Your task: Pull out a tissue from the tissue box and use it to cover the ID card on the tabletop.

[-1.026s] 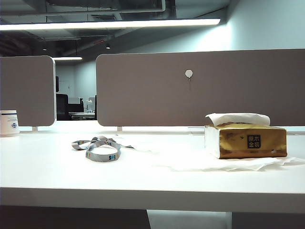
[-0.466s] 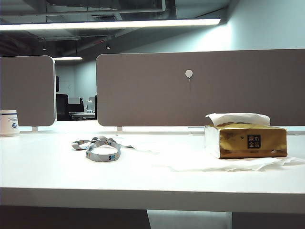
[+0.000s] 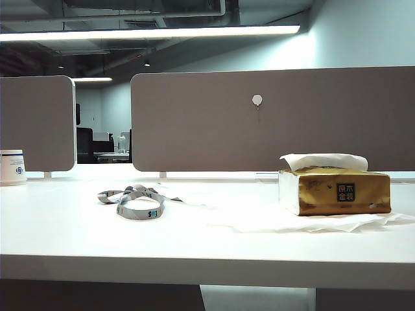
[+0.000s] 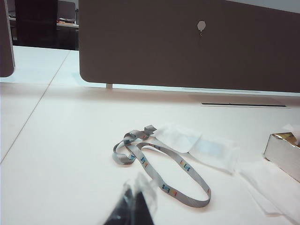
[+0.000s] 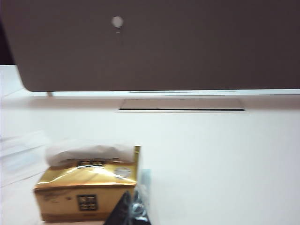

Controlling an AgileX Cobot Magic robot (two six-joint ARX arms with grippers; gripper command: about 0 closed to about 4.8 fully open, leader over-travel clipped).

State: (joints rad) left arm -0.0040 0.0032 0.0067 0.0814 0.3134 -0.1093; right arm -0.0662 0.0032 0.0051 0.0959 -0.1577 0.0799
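While grey partition panels (image 3: 272, 120) back the white tabletop (image 3: 78, 240), the left gripper (image 4: 133, 206), its opening unclear, hovers near the lanyard (image 3: 133, 201). Right of the lanyard, a tissue (image 4: 197, 145) covers the ID card (image 4: 208, 148); farther right, the tissue box (image 3: 337, 191) stands beside the closed, empty right gripper (image 5: 133, 206).

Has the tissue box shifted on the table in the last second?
No. The tissue box sits at the same spot below the partition.

ID card (image 4: 209, 148) only a pale blue blur under the tissue (image 4: 197, 143). Tissue box (image 4: 284, 151) cut by frame edge. Both pincers absent from exterior view; left pincer (image 4: 133, 208) tips cropped, blurred.
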